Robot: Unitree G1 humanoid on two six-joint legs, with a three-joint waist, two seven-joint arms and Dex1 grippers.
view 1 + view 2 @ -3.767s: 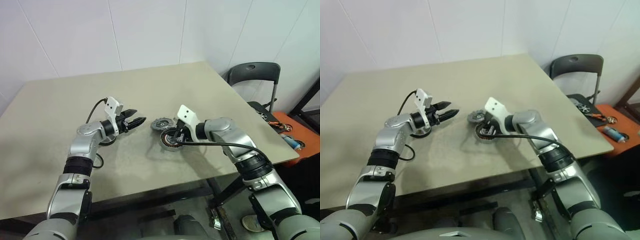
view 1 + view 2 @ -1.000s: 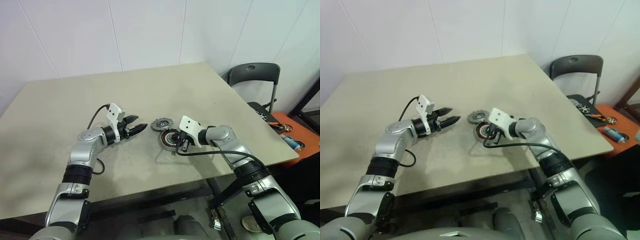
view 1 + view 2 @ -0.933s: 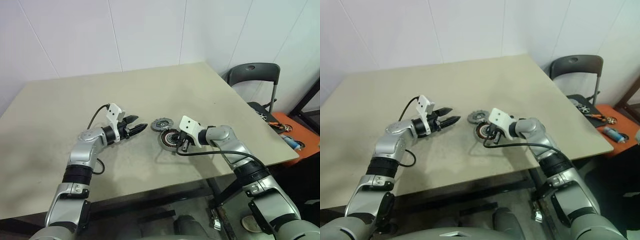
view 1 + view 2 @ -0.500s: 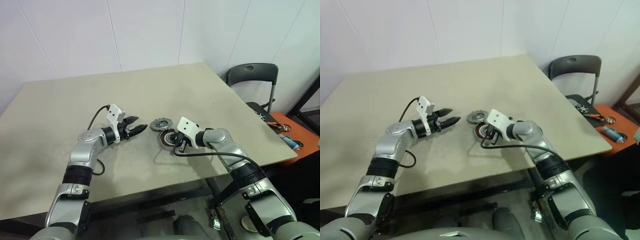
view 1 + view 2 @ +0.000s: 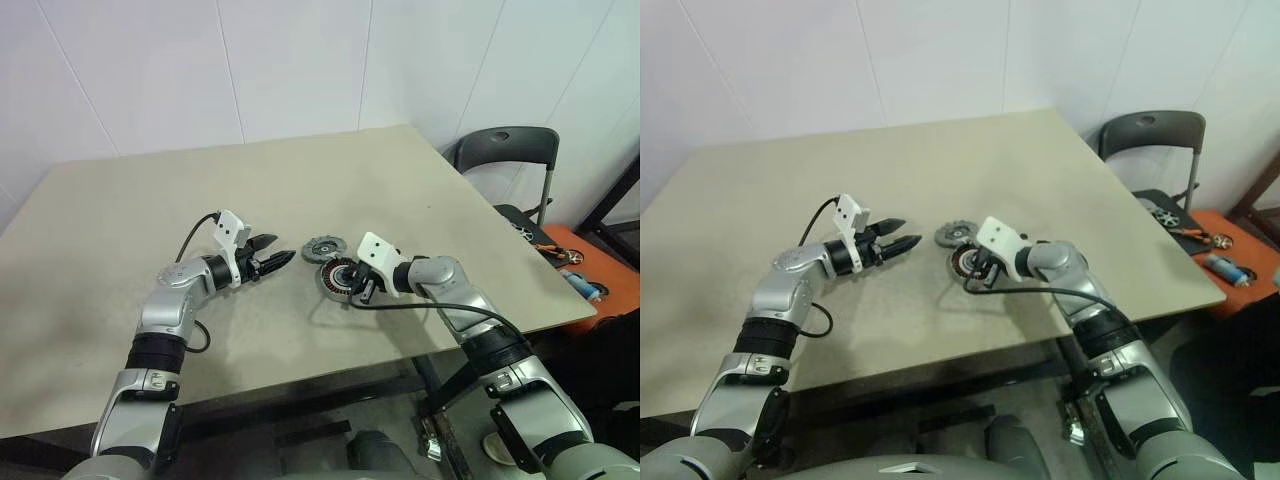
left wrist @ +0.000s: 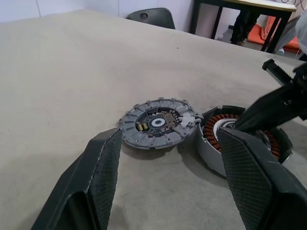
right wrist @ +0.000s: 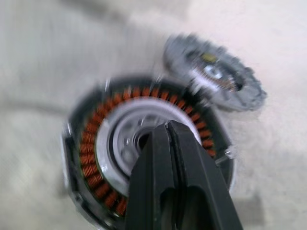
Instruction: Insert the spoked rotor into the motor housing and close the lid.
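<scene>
Lower centre of the frame: right gripper (image 5: 980,271) pinched together, empty, tips over the housing (image 5: 342,279) centre. Just behind it, touching, toward upper left: lid (image 5: 321,248), lying flat. Left of that: left gripper (image 5: 279,258) spread, empty, aimed at the lid, nearer to it. Rotor not made out.

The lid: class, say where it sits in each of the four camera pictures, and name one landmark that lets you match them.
Left eye view: the lid lies flat on the table, beside the motor housing.
Right eye view: lid, beside the housing.
Left wrist view: lid at centre, touching the housing.
Right wrist view: lid beyond the housing.
Shared landmark: the housing's copper windings.
</scene>
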